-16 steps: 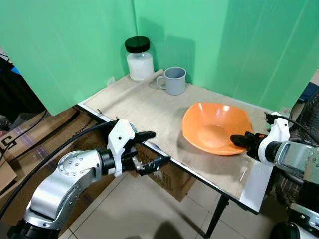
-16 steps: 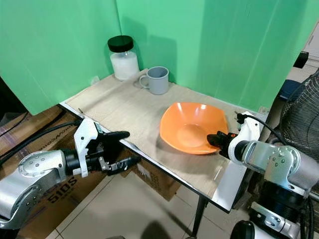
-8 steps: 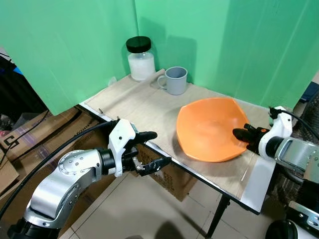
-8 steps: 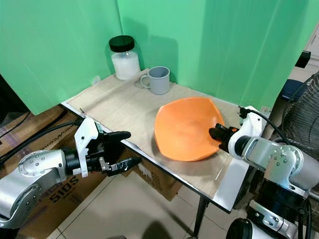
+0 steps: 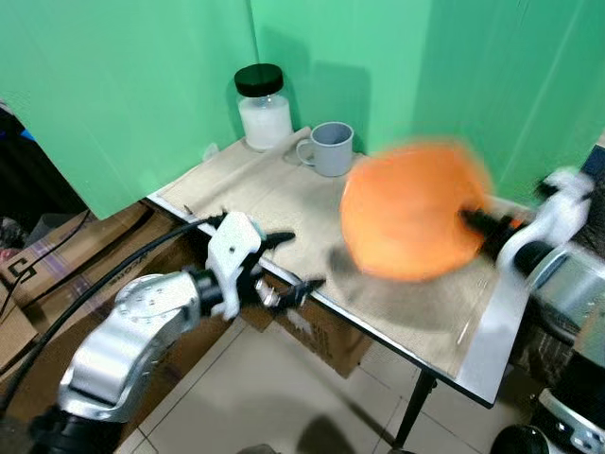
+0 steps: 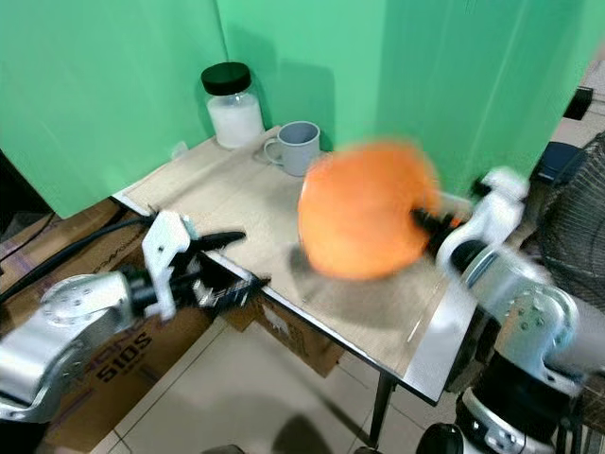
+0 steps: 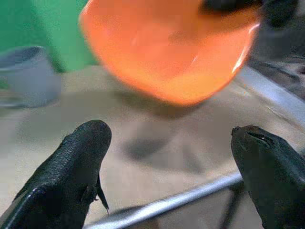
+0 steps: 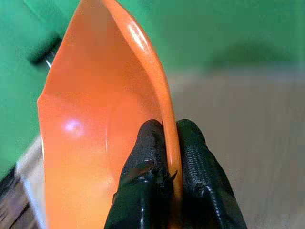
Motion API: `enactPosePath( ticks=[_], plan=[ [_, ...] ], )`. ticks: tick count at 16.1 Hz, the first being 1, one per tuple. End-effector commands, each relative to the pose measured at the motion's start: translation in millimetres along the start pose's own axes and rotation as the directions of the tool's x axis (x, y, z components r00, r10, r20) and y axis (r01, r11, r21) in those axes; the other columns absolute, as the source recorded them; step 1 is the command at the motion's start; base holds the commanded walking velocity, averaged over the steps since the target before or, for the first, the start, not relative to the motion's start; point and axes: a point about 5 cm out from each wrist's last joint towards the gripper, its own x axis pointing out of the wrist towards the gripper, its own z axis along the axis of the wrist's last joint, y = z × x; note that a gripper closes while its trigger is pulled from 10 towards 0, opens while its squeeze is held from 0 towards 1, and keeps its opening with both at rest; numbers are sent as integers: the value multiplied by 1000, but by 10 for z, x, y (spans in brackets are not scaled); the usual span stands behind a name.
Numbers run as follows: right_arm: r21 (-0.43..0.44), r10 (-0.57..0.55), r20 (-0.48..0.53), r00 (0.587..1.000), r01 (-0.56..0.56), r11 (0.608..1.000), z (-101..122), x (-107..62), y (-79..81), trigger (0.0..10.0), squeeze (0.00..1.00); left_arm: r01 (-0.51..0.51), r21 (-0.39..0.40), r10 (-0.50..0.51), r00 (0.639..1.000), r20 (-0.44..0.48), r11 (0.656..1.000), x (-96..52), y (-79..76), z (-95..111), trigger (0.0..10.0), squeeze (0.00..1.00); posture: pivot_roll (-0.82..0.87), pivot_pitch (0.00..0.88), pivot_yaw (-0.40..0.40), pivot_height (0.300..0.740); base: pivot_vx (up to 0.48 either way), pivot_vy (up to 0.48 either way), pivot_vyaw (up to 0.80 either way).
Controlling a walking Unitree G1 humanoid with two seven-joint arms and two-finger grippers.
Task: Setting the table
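Note:
An orange bowl [image 5: 411,210] hangs blurred above the right half of the table, tipped up on edge with its hollow facing me. My right gripper [image 5: 475,219] is shut on the bowl's rim [image 8: 164,119], one finger on each side of it. A grey mug [image 5: 330,149] and a white jar with a black lid [image 5: 264,109] stand at the table's back. My left gripper [image 5: 288,260] is open just off the table's front edge, nothing between its fingers [image 7: 81,157]. The bowl [image 7: 167,52] floats beyond them.
The table [image 5: 284,203] is covered with a beige cloth and backed by green screens. Cardboard boxes [image 5: 57,255] sit on the floor at the left and under the table. A fan [image 6: 577,218] stands at the far right.
The right gripper has lifted the bowl off the table and tipped it from lying flat to standing on edge. The left gripper has barely moved.

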Motion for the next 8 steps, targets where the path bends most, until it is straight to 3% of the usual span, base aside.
enactPosePath(
  ticks=[1, 3, 4, 5, 6, 8],
  plan=[
    [-92, 60, 112, 992, -50, 995, 96, -119, 200, 0, 0, -163, 44, 161, 986, 35, 986, -36, 158, 83, 10000, 0, -5, 0, 121, 740, 0, 0, 0],
    [-245, 113, 211, 971, -60, 968, 125, -203, 394, 0, 0, -326, 8, 324, 942, 87, 946, -37, 212, 106, 10000, 0, 0, 0, 111, 740, 0, 0, 0],
    [-271, 124, 232, 965, -58, 961, 105, -194, 444, 4235, 0, -358, 11, 355, 930, 96, 934, -39, 203, 104, 10000, 0, 2, 0, 97, 740, 0, 0, 0],
    [-267, 123, 233, 965, -58, 962, 91, -186, 460, 4235, 0, -370, 13, 367, 925, 99, 929, -40, 197, 104, 10000, 0, 3, 0, 95, 740, 0, 0, 0],
    [-346, 144, 218, 965, -61, 936, 7, -152, 559, 10000, 0, -407, 7, 404, 909, 103, 914, -35, 185, 81, 10000, 0, 20, 0, 70, 740, 0, 0, 0],
    [-375, 176, 222, 959, -83, 923, -115, -128, 675, 10000, 0, -452, 28, 448, 889, 93, 891, -48, 161, 65, 10000, 0, 49, 0, 27, 740, 0, 0, 0]
  ],
)
